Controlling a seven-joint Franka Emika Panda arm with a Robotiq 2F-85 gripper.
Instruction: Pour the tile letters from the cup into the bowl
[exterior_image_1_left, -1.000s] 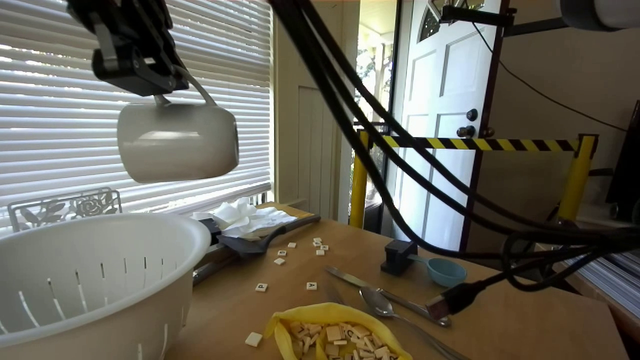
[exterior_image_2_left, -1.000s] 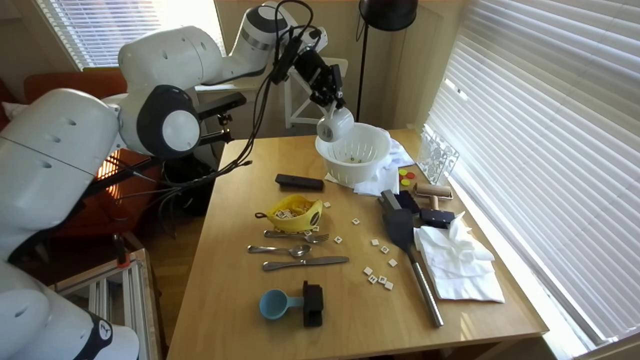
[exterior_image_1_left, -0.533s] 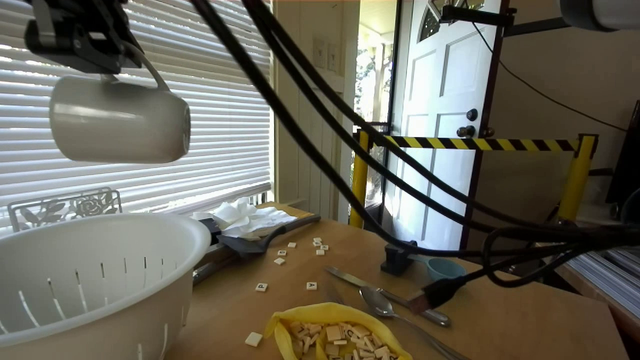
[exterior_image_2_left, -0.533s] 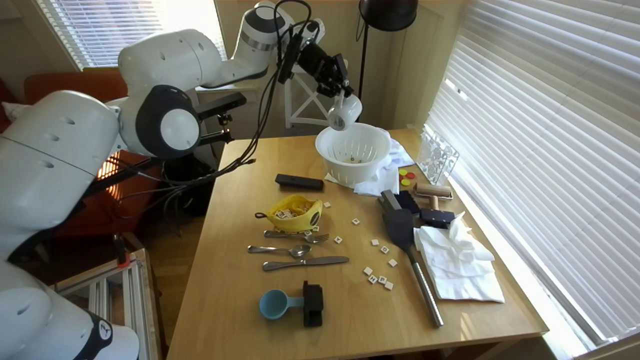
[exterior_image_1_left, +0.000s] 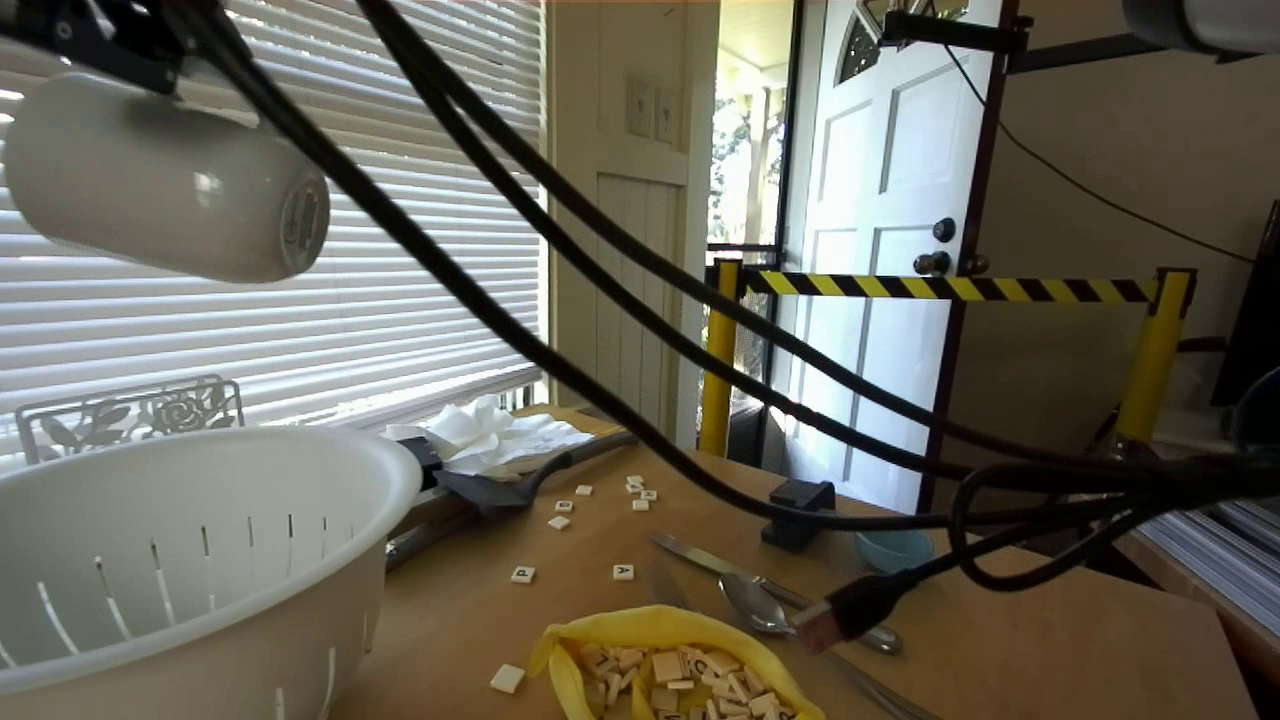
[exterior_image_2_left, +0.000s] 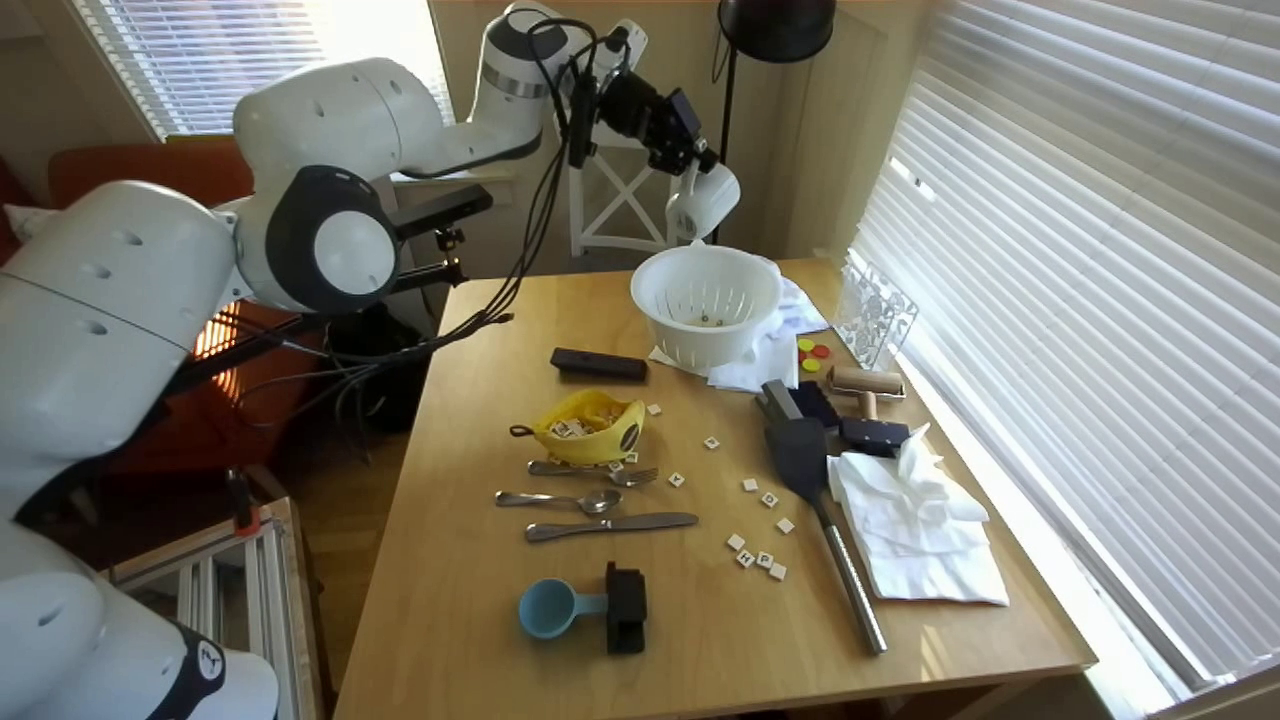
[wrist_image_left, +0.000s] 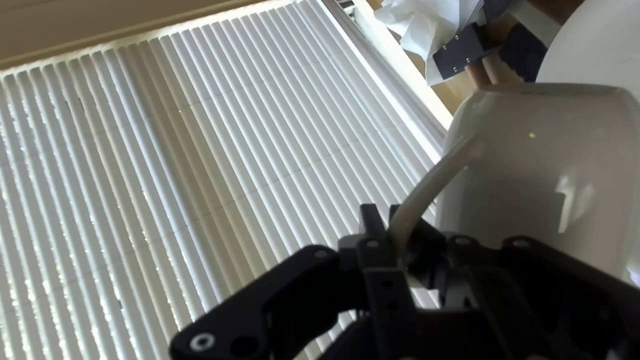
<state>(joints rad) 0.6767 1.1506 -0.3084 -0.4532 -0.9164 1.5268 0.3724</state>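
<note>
Jaws were clamped on the handle (wrist_image_left: 431, 184) of the white cup (wrist_image_left: 540, 170). Cup hung tilted onto its side, higher than the bowl (exterior_image_2_left: 690, 345) and apart from it; couldn't see inside the cup. A few tile letters (exterior_image_2_left: 705, 319) showed, tiny, at the bowl's bottom. Loose tiles (exterior_image_2_left: 764, 559) lay scattered on the tabletop (exterior_image_2_left: 450, 610). More sat in a yellow container (exterior_image_1_left: 660, 622) just beside the fork (exterior_image_2_left: 570, 469).

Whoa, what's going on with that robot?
A robot's gripper holds a white cup by its handle. It looks like a pouring job: the cup is tilted, higher than the big white bowl, and its inside doesn't show. Letter tiles lie on the table and in the yellow dish; the tiny pieces in the bowl look like tiles too.
</note>
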